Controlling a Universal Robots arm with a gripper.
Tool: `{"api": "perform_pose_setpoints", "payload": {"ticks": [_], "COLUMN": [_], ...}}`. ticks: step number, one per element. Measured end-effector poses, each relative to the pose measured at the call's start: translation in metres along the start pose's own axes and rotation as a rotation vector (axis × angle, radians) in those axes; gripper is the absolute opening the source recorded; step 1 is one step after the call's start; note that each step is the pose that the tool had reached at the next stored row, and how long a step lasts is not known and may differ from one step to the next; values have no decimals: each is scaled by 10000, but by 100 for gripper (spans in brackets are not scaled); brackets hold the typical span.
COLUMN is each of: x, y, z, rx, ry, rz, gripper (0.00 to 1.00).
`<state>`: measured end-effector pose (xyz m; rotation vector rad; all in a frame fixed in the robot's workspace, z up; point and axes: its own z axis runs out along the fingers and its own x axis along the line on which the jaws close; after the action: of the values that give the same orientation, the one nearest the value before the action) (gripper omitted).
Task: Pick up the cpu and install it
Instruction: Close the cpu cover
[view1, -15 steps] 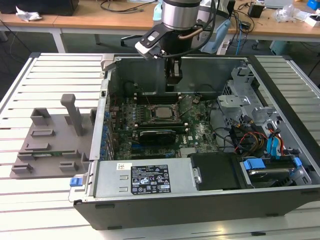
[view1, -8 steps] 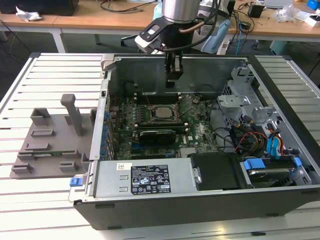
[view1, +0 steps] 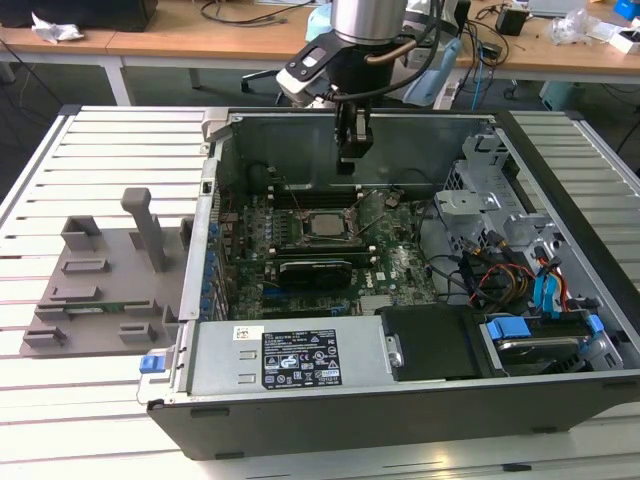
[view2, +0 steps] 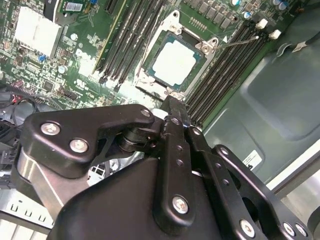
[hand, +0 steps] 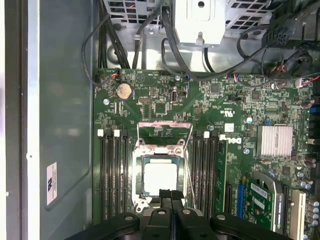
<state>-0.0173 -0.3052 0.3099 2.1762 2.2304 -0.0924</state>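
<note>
Exterior view | gripper (view1: 347, 168) closed, empty, above motherboard (view1: 392, 268) | cpu (view1: 326, 224) seated in socket (view1: 296, 240)

- Exterior view: bright, even light from above; the tabletop (view1: 100, 150) looks pale, and the inside of the case (view1: 400, 412) is darker.
- In both wrist views the cpu (view2: 176, 61) (hand: 160, 179) glares almost white.
- The gripper (view2: 171, 102), near the lens, is dark with small highlights on its screws.

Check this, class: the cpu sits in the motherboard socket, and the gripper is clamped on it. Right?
Wrong in one respect. The cpu sits in the motherboard socket, but the gripper is not clamped on it: in the exterior view it hangs above the cpu, apart from it, shut on nothing.
</note>
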Motion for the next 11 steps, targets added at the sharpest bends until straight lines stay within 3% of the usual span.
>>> {"api": "perform_pose_setpoints", "payload": {"ticks": [8,11], "x": [-3,-5], "y": [131,236], "z": [-3,-5], "rx": [1,4], "ry": [0,1], "rz": [0,0], "gripper": [11,11]}}
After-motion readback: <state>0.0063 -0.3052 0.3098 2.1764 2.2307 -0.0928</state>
